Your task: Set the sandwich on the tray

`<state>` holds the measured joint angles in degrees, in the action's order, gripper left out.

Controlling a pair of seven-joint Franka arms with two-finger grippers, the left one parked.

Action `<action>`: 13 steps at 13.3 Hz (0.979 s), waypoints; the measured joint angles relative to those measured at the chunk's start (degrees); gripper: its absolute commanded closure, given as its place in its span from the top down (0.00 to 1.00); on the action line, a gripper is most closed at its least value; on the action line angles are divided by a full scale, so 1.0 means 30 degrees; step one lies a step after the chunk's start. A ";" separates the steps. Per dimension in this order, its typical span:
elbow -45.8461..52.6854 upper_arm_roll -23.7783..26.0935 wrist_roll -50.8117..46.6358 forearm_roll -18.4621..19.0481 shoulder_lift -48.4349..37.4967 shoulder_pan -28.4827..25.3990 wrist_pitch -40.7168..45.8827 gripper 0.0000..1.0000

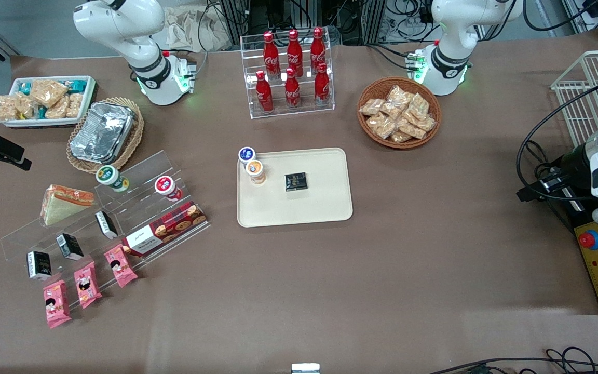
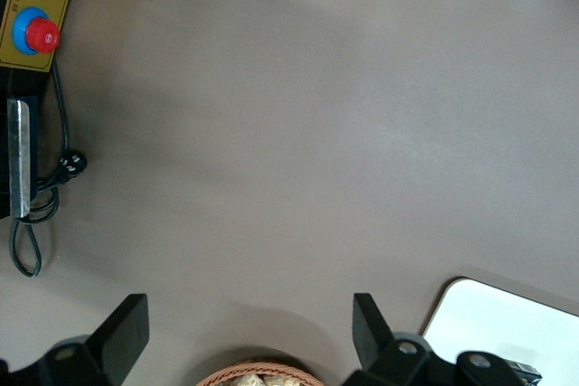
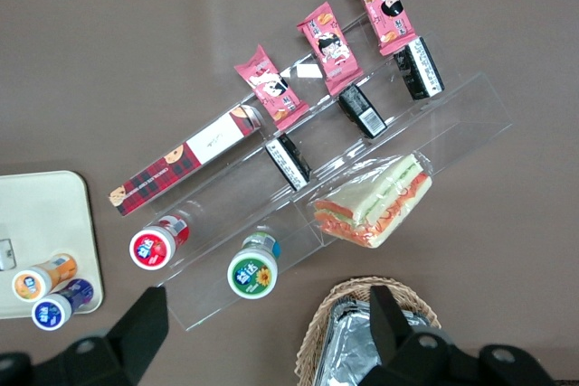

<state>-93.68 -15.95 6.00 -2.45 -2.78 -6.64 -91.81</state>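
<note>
Nearest the front camera, three pink snack packets (image 1: 85, 283) lie in a row at the foot of a clear acrylic stepped rack (image 1: 96, 208) toward the working arm's end of the bench (image 1: 382, 280). On the rack's lower steps stand small black cartons (image 1: 69, 246) and a long red plaid biscuit box (image 1: 166, 228). Higher on the rack rests the sandwich (image 1: 63, 203), a pale bread wedge with an orange-red filling edge, lying tilted on its side; a green-lidded cup (image 1: 111, 178) and a red-lidded cup (image 1: 167, 187) lie beside it on the same rack. The tray (image 1: 320, 208) sits in the middle of the bench, well apart from the sandwich, carrying a small black packet (image 1: 295, 181) and an orange-lidded cup (image 1: 255, 171), with a blue-lidded cup (image 1: 247, 154) at its rim.

The gripper (image 3: 262, 323) hangs high over the rack, pointing straight down, above the crinkled foil container (image 1: 103, 132) in its wicker basket and just beside the sandwich (image 3: 375, 202). Its jaws are spread wide and hold nothing. Farther off, the working arm's base (image 1: 161, 78) stands by a white tray of snack packets (image 1: 44, 101).
</note>
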 measured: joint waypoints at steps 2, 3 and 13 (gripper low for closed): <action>-0.0006 0.0000 0.0000 0.0000 0.0000 -0.0006 0.0052 0.99; -0.0016 0.0000 0.0001 0.0000 0.0000 -0.0006 0.0123 0.99; -0.0425 -0.0762 0.6728 0.0000 0.0004 0.0276 0.2085 0.99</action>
<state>-94.96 -18.23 26.18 -2.45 -2.77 -5.82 -85.55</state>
